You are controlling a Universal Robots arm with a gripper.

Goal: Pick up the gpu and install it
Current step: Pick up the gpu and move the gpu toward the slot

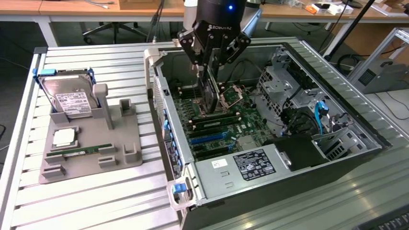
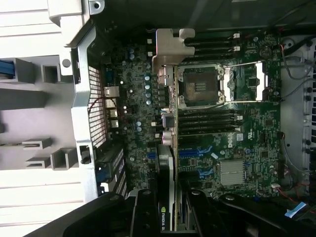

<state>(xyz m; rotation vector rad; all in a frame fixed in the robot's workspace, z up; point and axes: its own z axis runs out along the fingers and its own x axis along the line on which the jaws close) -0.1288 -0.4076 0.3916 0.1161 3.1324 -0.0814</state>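
The gripper (image 1: 210, 61) is pointed down into the open computer case (image 1: 160, 91), jaws closed on the upright graphics card (image 1: 208, 93). The case is laid on a slatted table (image 1: 96, 201).

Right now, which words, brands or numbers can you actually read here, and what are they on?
"ROBOTIQ": on the gripper holding the gpu.
"NVIDIA": on the gpu.
Too small or blurred to read: the hard drive label, the power supply label, the motherboard print.
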